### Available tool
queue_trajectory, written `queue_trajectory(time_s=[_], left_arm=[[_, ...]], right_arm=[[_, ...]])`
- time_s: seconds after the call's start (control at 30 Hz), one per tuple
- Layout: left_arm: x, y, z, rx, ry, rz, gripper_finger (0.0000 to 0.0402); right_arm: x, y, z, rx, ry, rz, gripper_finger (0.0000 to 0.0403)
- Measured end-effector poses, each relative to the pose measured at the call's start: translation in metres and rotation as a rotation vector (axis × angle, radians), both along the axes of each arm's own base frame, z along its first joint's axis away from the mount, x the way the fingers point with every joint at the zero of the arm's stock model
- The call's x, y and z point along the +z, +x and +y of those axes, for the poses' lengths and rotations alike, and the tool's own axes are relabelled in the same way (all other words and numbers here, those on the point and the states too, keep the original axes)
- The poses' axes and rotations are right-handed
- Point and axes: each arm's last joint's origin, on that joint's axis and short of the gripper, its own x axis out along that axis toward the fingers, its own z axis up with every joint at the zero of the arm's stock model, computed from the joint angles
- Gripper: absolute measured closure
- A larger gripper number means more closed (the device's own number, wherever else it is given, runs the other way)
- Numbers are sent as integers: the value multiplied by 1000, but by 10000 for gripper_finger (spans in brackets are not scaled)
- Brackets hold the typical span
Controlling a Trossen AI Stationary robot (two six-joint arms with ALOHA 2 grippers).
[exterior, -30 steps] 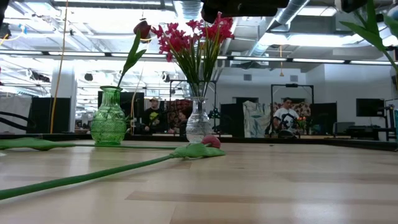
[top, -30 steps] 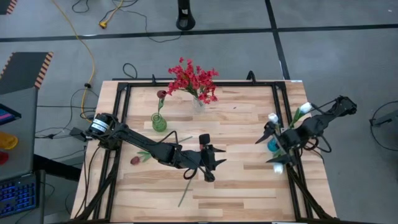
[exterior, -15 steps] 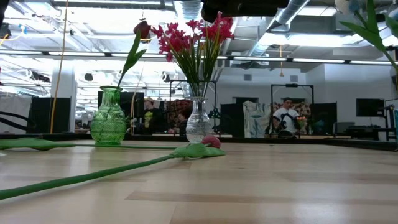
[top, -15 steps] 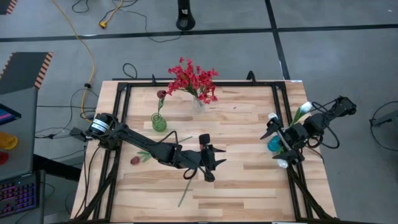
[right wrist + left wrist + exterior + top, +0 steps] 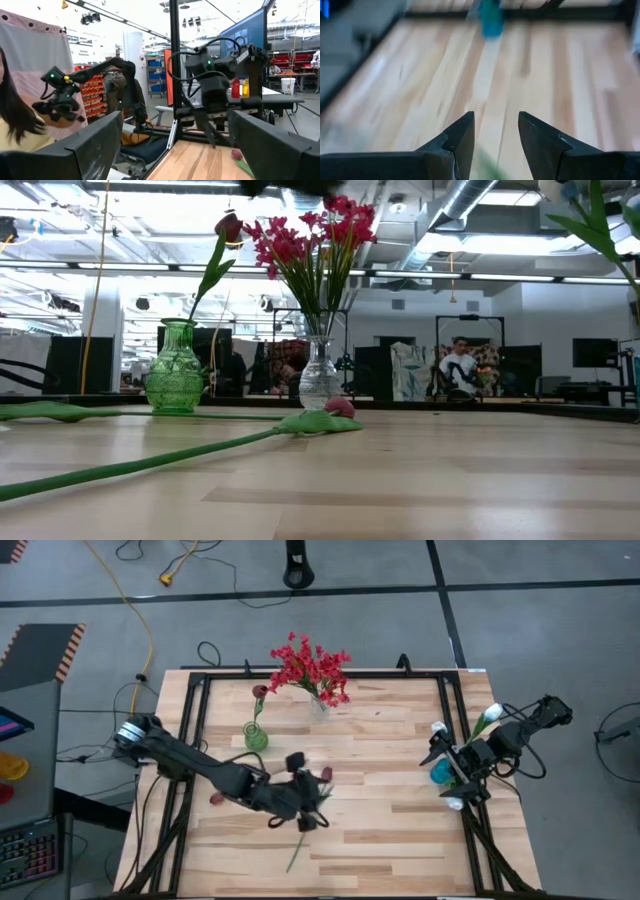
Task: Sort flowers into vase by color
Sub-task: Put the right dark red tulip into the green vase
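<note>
Left gripper (image 5: 495,117) well above the near middle of the table (image 5: 400,830), fingers apart and nothing pinched, only a blur of green low in the gap. Right under it and a little toward the near edge, a loose flower (image 5: 294,852), flat on the wood, with its long green stem running from the near edge up toward the gripper, a bit tilted. Top end showing just beside the fingers; a dark red bud. So, straight down from the fingers, not off to one side — and best to close across the stem, not along it. Another loose flower with a dark red bud (image 5: 217,798) close beside the left arm. Right gripper (image 5: 175,150) far off by the blue vase (image 5: 438,773) and the white tulips (image 5: 489,713), fingers wide and empty — much too far for this stem. Likely home, as the bud is dark red: the green vase (image 5: 255,737), past the arm.
</note>
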Motion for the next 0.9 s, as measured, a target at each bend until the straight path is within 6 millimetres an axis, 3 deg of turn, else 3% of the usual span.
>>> queue_trajectory(time_s=[0.23, 0.47, 0.7, 0.9], left_arm=[[-21, -31, 12, 291, -185, 270, 261], [-35, -43, 13, 537, -444, 347, 261], [-47, -33, 14, 543, -535, 235, 261], [-54, -19, 16, 439, -625, 129, 261]], right_arm=[[0, 0, 0, 0, -1, 1, 5], [0, 0, 0, 0, -1, 1, 5], [0, 0, 0, -1, -2, 4, 5], [0, 0, 0, -1, -2, 4, 5]])
